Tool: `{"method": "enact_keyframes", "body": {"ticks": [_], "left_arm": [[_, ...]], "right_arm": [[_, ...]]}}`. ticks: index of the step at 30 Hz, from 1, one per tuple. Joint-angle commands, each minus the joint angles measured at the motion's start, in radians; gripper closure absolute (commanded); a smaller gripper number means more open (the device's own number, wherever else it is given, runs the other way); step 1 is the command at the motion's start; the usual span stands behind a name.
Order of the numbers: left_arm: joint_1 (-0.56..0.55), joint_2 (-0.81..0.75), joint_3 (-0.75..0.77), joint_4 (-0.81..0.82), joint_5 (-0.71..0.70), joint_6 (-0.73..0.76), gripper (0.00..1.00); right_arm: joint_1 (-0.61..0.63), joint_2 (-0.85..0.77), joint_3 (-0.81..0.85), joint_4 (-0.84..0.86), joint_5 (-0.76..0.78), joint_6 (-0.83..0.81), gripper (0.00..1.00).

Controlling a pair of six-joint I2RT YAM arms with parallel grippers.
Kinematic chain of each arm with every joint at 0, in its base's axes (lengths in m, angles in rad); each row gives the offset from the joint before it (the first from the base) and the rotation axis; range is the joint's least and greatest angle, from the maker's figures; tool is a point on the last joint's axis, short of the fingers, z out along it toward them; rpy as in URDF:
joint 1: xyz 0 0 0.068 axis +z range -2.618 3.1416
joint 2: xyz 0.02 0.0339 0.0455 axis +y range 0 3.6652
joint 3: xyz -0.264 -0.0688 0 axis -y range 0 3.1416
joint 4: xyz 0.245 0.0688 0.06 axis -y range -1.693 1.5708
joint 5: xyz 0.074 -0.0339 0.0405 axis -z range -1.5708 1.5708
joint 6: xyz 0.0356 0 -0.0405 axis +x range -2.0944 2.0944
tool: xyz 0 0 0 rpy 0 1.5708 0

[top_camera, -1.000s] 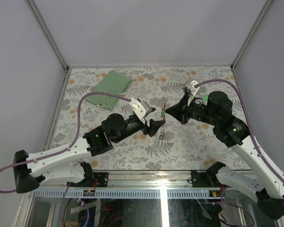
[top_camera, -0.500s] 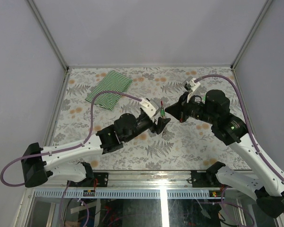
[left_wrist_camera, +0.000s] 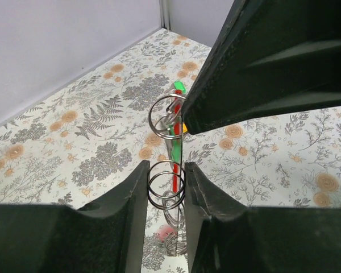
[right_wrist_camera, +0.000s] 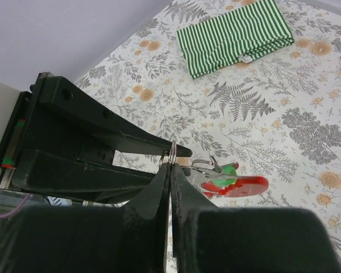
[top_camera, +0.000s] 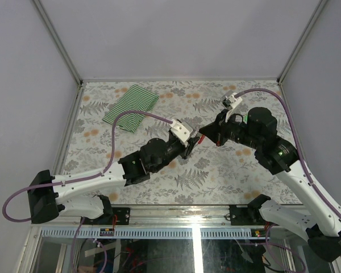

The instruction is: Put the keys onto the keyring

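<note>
Now left tool [left_wrist_camera: 166, 168], gripping the keyring [left_wrist_camera: 164, 191], has met right tool [right_wrist_camera: 170, 169], gripping keys [right_wrist_camera: 230, 181].

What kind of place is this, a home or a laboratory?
Probably a robotics laboratory cell: grey panels on metal frame posts enclose a floral-covered table, with left arm and right arm bolted at its edge.

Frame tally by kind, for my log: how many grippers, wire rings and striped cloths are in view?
Grippers: 2 (left gripper, right gripper)
Wire rings: at least 4 (upper ring, lower ring and more hanging below, all in the left wrist view)
Striped cloth: 1
Total: at least 7
</note>
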Motion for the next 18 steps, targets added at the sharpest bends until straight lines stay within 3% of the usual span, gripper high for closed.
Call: {"method": "enact_keyframes", "body": {"ticks": [1,9,18], "left_arm": [[-0.005,-0.025,0.013,0.052,-0.061,0.025,0.80],[-0.005,-0.033,0.009,0.045,-0.082,0.041,1.00],[-0.006,-0.027,0.031,0.009,-0.095,0.059,1.00]], "right_arm": [[0.004,-0.006,0.076,0.003,0.019,-0.016,1.00],[0.004,-0.009,0.079,-0.028,0.013,-0.019,1.00],[0.004,0.011,0.085,-0.071,0.020,-0.021,1.00]]}}
